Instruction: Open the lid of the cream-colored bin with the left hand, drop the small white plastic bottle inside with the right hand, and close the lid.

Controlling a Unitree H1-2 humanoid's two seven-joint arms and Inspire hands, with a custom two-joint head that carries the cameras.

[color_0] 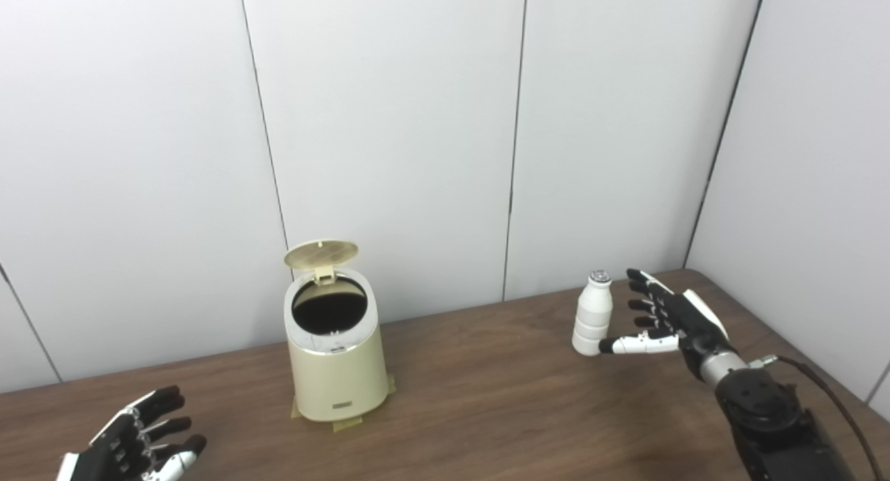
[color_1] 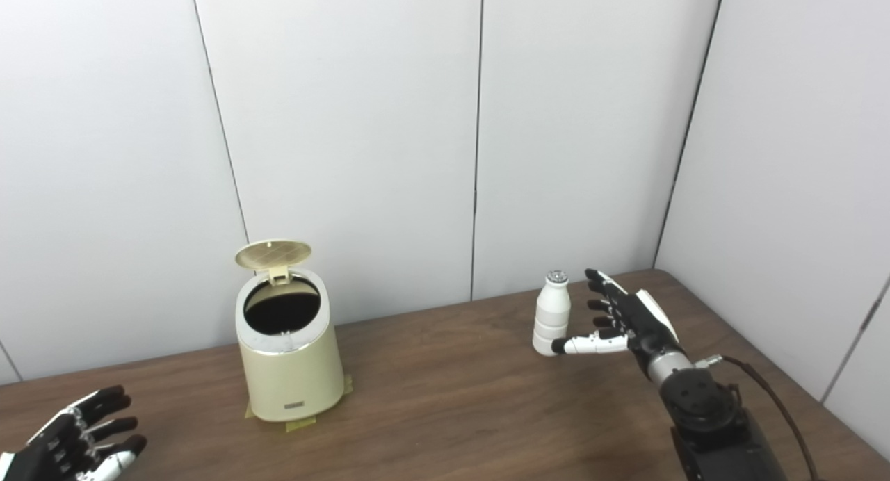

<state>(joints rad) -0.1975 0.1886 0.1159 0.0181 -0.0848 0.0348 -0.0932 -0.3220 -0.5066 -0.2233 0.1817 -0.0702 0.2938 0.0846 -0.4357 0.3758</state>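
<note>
The cream-colored bin stands upright on the wooden table, left of centre. Its round lid is tipped up at the back, and the dark opening shows. A small white plastic bottle with a silver cap stands upright at the right rear of the table. My right hand is open just to the right of the bottle, fingers spread, thumb tip reaching in front of the bottle's base. My left hand is open, low at the front left, well apart from the bin.
The brown wooden table runs back to white wall panels close behind the bin and bottle. Tape patches lie under the bin's base. A cable trails from my right forearm.
</note>
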